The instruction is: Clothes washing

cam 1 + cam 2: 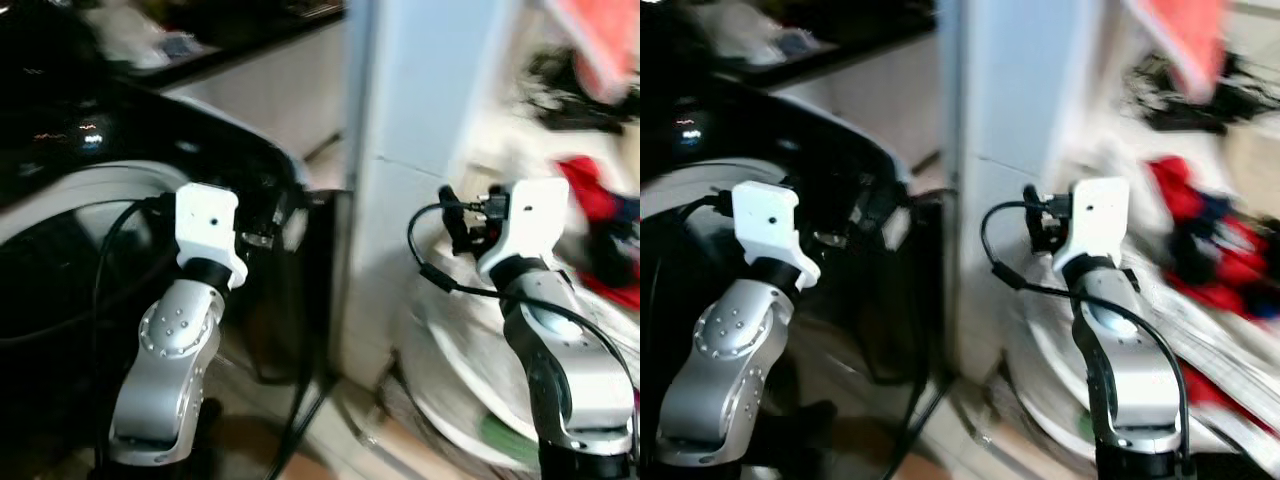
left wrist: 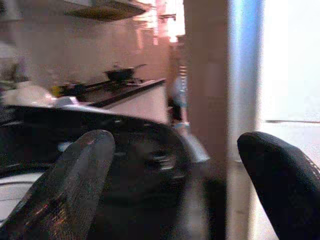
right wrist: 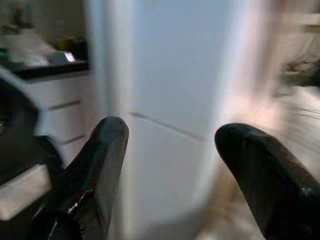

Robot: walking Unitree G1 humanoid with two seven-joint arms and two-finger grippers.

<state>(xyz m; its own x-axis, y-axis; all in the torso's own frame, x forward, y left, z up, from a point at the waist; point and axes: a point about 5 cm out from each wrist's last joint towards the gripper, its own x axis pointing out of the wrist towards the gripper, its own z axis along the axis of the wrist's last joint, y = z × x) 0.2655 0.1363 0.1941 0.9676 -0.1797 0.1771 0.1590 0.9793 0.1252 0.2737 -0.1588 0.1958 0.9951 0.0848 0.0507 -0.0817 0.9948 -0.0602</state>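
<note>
The robot is standing at a glossy black washing machine with a rounded top and a pale drum door (image 1: 70,200), both arms raised in front of it and the head views smeared with motion blur, which suggests it is turning or walking. The left gripper (image 2: 175,185) is held out towards the black machine with its two long black fingers spread wide and nothing between them; the right gripper (image 3: 172,175) is likewise released and empty, pointing at a tall pale blue-white tiled wall end that is standing between the machine and the laundry. The clothes, a heap of red and dark blue garments (image 1: 600,225), are lying on a round white cloth laundry basket on the robot's right, near the right arm but apart from its fingers. Judging by the empty hands and the untouched pile, the washing is at an early stage: the arms appear to be carried high and open so that either can reach for the clothes. Beyond the machine, a dark kitchen counter with a pan on a hob (image 2: 122,82) is showing.
</note>
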